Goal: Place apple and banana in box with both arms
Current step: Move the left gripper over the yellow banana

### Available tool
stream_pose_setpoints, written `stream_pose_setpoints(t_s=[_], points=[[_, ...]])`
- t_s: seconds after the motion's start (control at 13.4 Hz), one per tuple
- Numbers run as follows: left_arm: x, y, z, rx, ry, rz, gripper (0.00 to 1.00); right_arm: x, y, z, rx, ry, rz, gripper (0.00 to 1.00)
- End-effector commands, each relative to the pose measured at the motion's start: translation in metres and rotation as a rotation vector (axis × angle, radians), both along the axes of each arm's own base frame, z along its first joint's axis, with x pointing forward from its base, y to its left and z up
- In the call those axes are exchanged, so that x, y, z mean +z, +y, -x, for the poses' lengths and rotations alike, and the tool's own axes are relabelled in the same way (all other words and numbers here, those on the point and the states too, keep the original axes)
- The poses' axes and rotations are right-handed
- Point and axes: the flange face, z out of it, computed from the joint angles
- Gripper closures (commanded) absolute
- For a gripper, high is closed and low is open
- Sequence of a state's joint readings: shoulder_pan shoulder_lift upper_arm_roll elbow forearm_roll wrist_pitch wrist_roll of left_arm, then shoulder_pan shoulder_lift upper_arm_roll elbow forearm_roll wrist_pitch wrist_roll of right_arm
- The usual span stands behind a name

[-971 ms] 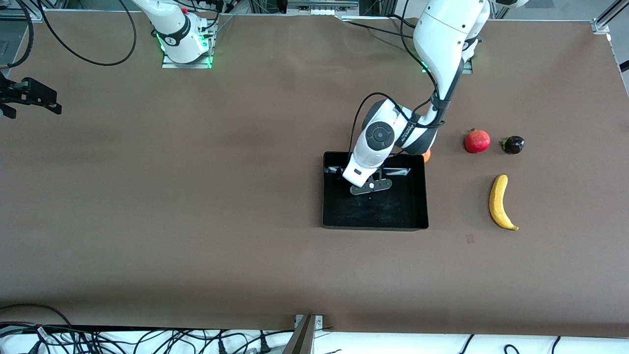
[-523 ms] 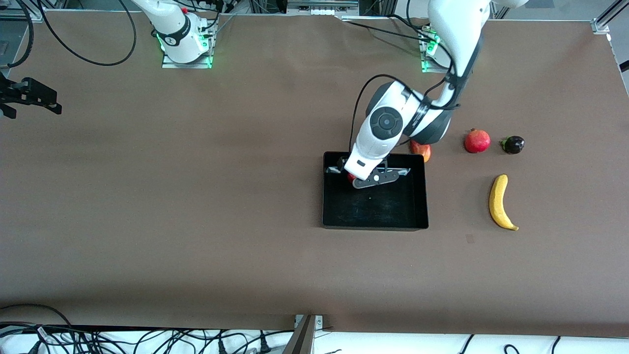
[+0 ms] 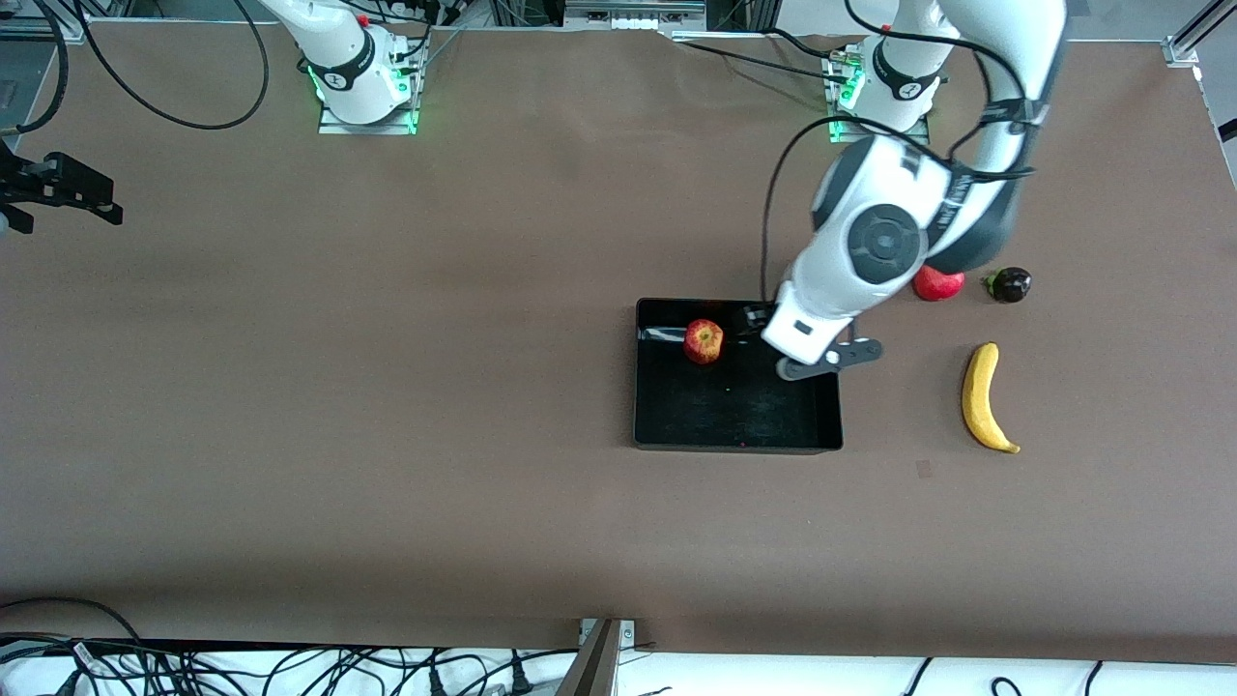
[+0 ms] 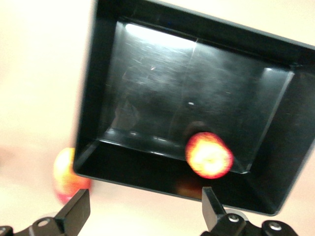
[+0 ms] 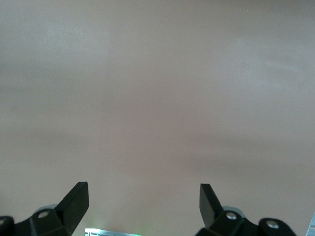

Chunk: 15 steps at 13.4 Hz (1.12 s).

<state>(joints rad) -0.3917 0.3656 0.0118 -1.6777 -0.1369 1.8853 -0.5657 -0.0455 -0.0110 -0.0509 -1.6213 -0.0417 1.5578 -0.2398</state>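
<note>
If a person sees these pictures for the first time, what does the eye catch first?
A red apple lies in the black box mid-table. The left pincer hangs open over the box's edge toward the left arm's end. A yellow banana lies on the table beside the box, toward that same end.

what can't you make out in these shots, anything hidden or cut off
- Mango: in the front view the left arm covers it; the left wrist view shows a blurred part beside the box.
- Pomegranate: front view, the left arm overlaps it.
- Left gripper: front view, fingers hidden under its body, over the box's rim.
- Right gripper: the front view's edge cuts it off; its wrist view shows only bare table.
</note>
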Motion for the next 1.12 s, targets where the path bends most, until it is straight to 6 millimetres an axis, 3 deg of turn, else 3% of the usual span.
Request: stream_pose_setpoints(t_s=[0.0, 0.15, 0.37, 0.67, 0.9, 1.05], points=[[0.012, 0.070, -0.014, -0.092, 0.045, 0.040, 0.00, 0.004, 0.001, 0.001, -0.006, -0.003, -0.013, 0.00], [0.006, 0.122, -0.027, -0.153, 0.038, 0.028, 0.00, 0.004, 0.002, 0.001, -0.005, -0.003, -0.013, 0.00], [-0.011, 0.185, -0.035, -0.228, 0.053, 0.015, 0.00, 0.004, 0.003, 0.001, -0.003, -0.002, -0.014, 0.00], [-0.049, 0.256, -0.051, -0.323, 0.037, 0.010, 0.00, 0.004, 0.003, 0.001, -0.003, -0.003, -0.013, 0.00], [-0.088, 0.278, -0.061, -0.380, 0.003, -0.015, 0.00, 0.004, 0.003, 0.001, -0.003, -0.002, -0.015, 0.00], [-0.111, 0.282, -0.067, -0.388, -0.028, -0.030, 0.00, 0.005, 0.003, 0.001, -0.003, -0.002, -0.015, 0.00]])
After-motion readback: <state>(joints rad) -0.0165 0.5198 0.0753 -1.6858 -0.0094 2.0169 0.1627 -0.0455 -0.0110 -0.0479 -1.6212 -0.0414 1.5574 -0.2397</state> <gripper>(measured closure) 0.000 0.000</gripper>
